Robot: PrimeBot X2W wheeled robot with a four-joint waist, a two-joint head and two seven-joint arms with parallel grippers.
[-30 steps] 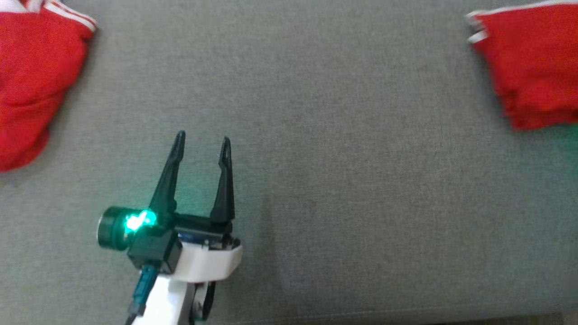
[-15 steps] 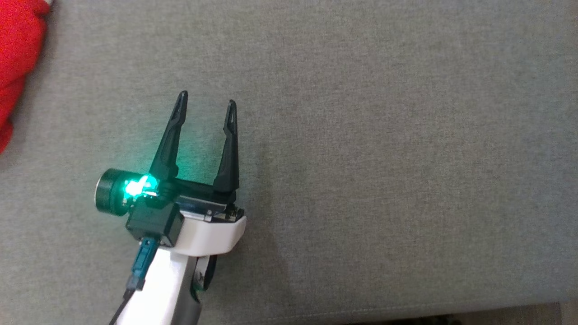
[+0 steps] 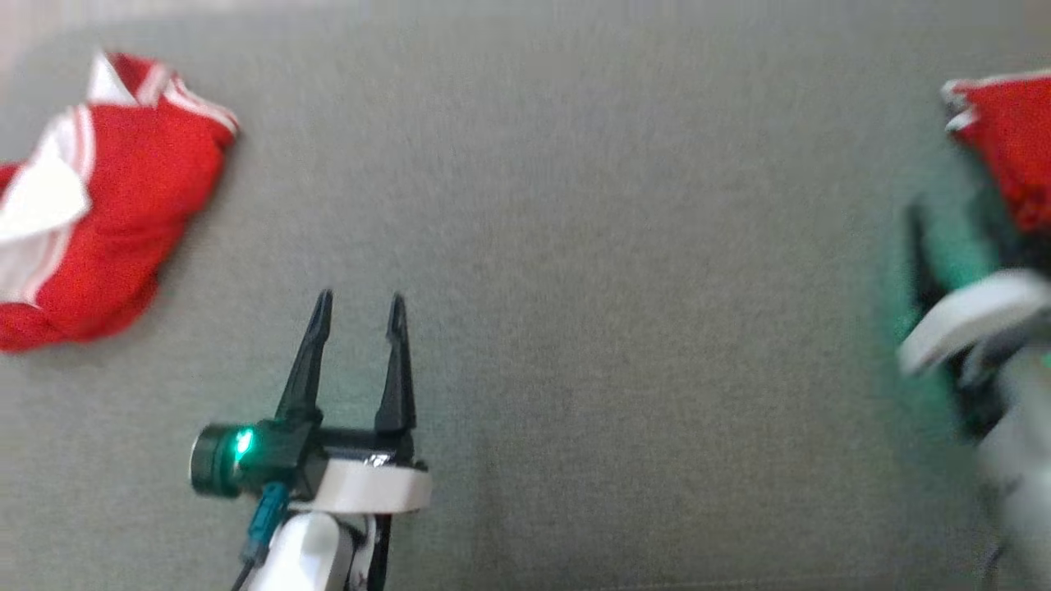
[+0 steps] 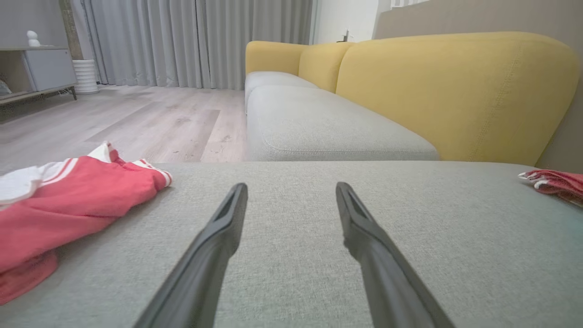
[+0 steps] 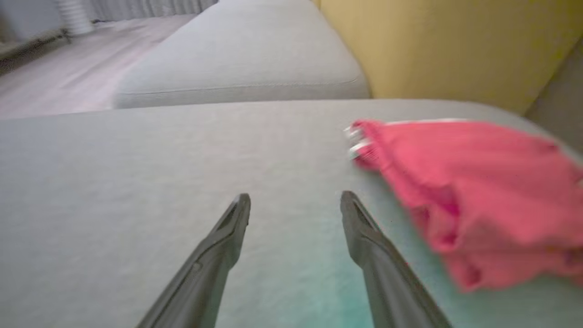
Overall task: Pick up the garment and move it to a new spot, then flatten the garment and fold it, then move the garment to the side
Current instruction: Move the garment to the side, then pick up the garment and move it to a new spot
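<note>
Left end effector [image 3: 360,296] near crumpled garment [image 3: 115,215]

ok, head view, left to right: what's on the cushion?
red and white garment → left gripper, open → bare stretch of grey cushion → red garment at the right edge

Soft even room light, no hard shadows; left wrist view sharp, right wrist view motion-blurred with a green cast on the cushion [image 5: 136,205] just ahead of the right tool [image 5: 295,196], head view smeared throughout, green LED [image 3: 242,443] glaring behind the left tool [image 3: 360,297].
</note>
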